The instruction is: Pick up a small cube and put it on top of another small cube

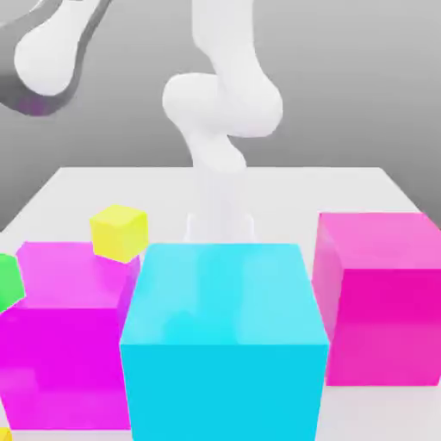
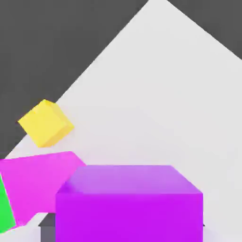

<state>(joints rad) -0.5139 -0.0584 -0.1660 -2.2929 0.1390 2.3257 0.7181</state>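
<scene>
Cannot tell how wide the claw stands or whether anything is in it. Purple cube [image 2: 128, 204] fills the hand view close up, absent from the exterior view. Small yellow cube [image 1: 118, 231], the likeliest base, tilted, up off the table by the top back corner of the big magenta block [image 1: 65, 340], green cube [image 1: 7, 282] beside that block. Risk of clipping the magenta block on the descent, or landing off-centre and toppling off so small a top. White table [image 1: 284, 185], smooth and flat, crowded in front by cyan block [image 1: 224, 344] and pink block [image 1: 383, 297]; plain grey surroundings
</scene>
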